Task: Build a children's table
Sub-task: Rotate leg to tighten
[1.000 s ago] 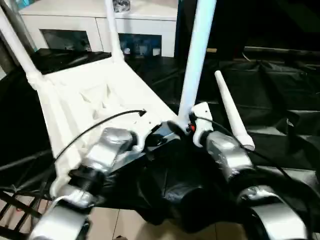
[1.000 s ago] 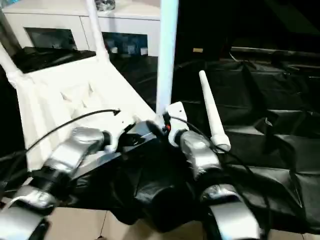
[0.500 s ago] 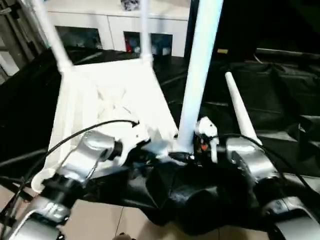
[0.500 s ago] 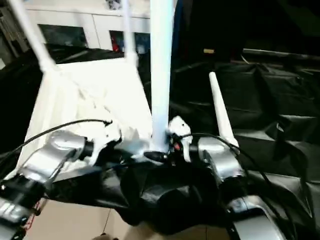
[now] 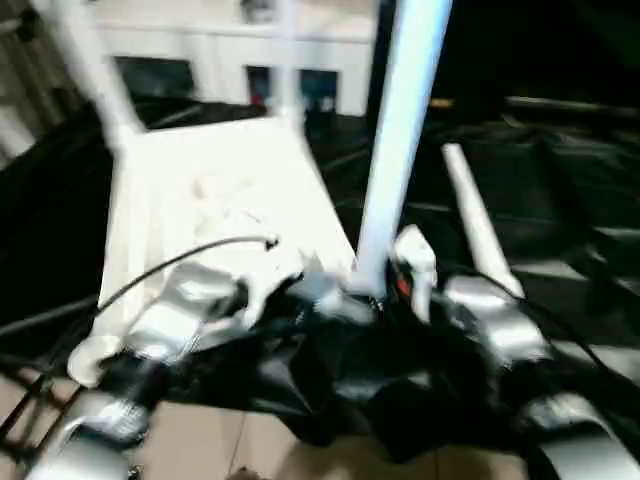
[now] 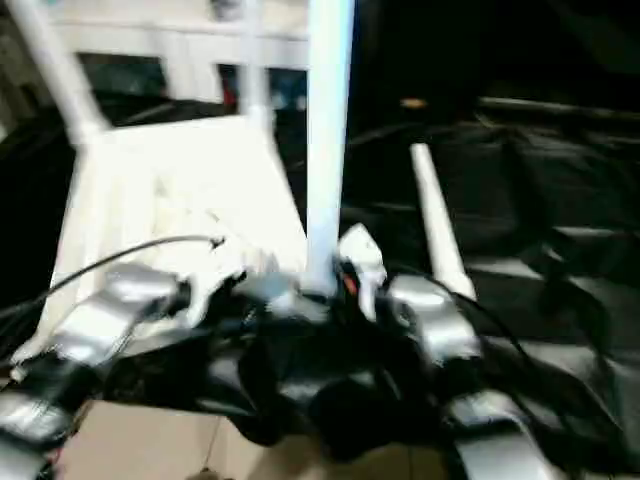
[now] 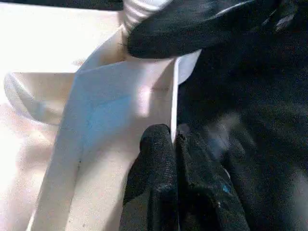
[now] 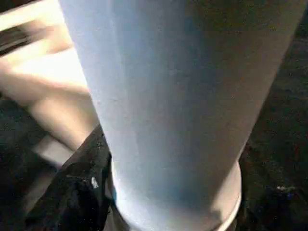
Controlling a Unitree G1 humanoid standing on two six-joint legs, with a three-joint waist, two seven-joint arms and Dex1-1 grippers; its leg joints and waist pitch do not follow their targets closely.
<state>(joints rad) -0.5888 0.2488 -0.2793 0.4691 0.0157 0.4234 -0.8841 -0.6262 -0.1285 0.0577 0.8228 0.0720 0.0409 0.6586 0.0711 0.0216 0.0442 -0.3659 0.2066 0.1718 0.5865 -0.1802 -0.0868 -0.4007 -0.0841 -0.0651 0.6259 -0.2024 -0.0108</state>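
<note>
The children's table top [image 5: 220, 180] lies upside down on the black cloth. Two white legs [image 5: 95, 80] [image 5: 285, 60] stand in its far corners. A third leg [image 5: 395, 150] stands upright at the near right corner. My right gripper [image 5: 385, 295] is at its base, and that leg [image 8: 168, 106] looms close in the right wrist view. My left gripper [image 7: 173, 144] is shut on the thin white rim [image 7: 172, 96] of the table top beside that corner. A fourth leg [image 5: 475, 225] lies loose on the cloth to the right.
The black-draped work table [image 5: 560, 200] stretches to the right and back. A white cabinet with glass doors [image 5: 200, 50] stands behind it. Tan floor [image 5: 200, 440] shows below the table's near edge, under my forearms.
The whole picture has shifted and blurred, so the camera moved. Both grippers stay at the near right corner, and the upright leg still stands there.
</note>
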